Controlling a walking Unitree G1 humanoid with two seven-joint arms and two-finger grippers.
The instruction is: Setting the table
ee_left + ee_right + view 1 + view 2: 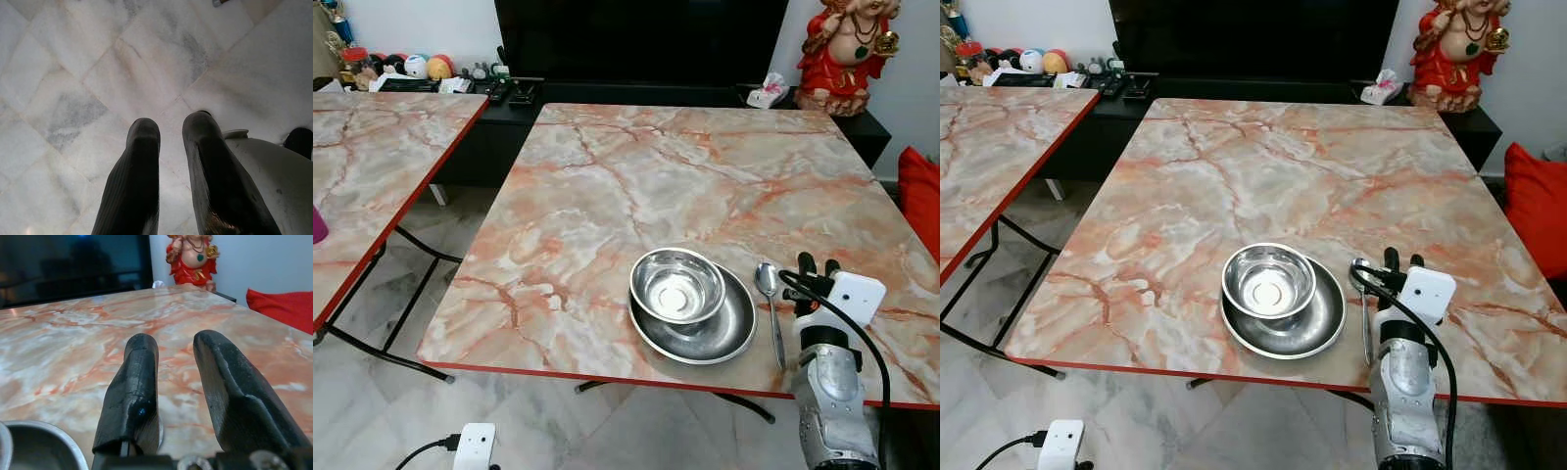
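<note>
small shiny steel bowl [676,284] inside wider steel plate [724,338], near front edge of orange-marbled counter [607,186] | steel spoon [770,305] just right of plate | right end effector [817,266] beside spoon, fingers parted, empty | left end effector [168,129] parted over floor, empty

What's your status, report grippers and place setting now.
Right gripper open, empty, low over the marble-pattern table beside the steel spoon. Left gripper open, idle above floor. Small steel bowl sits in shallow steel plate. Nothing obstructing.
</note>
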